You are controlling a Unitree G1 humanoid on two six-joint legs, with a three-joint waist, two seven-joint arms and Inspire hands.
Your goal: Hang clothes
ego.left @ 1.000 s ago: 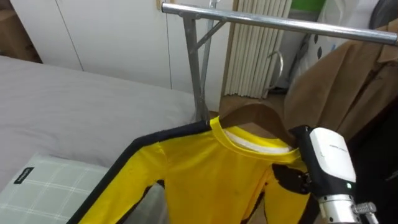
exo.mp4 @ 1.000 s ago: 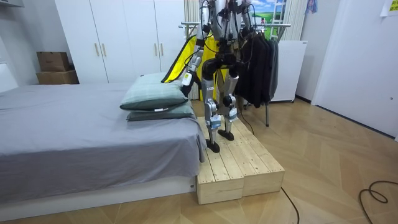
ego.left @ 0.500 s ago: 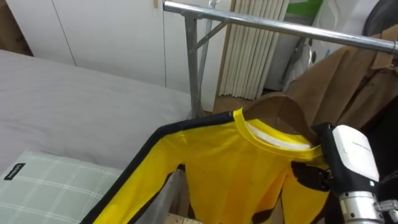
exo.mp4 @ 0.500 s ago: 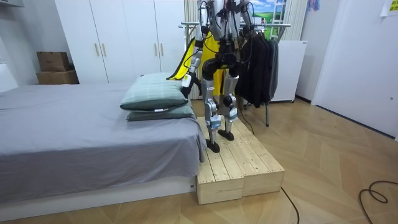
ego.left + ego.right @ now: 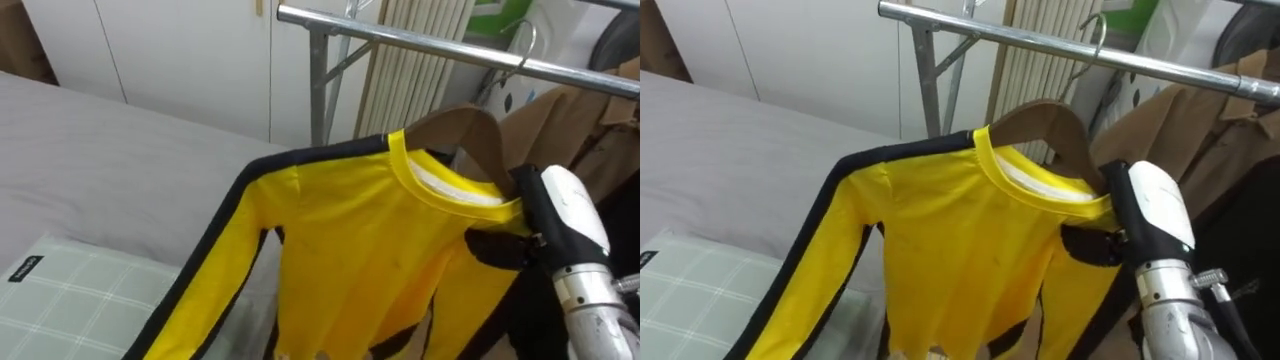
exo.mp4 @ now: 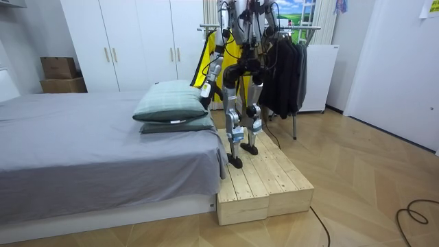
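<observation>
Yellow shirt [image 5: 370,250] on wooden hanger [image 5: 470,125], shoulder gripped by the right robot hand [image 5: 545,215].

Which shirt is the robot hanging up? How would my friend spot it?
Find the metal clothes rail past the grey bed. Under it, the robot's right hand holds a shirt on a brown hanger. It is bright yellow with a black sleeve stripe, unlike the brown coat beside it.
</observation>
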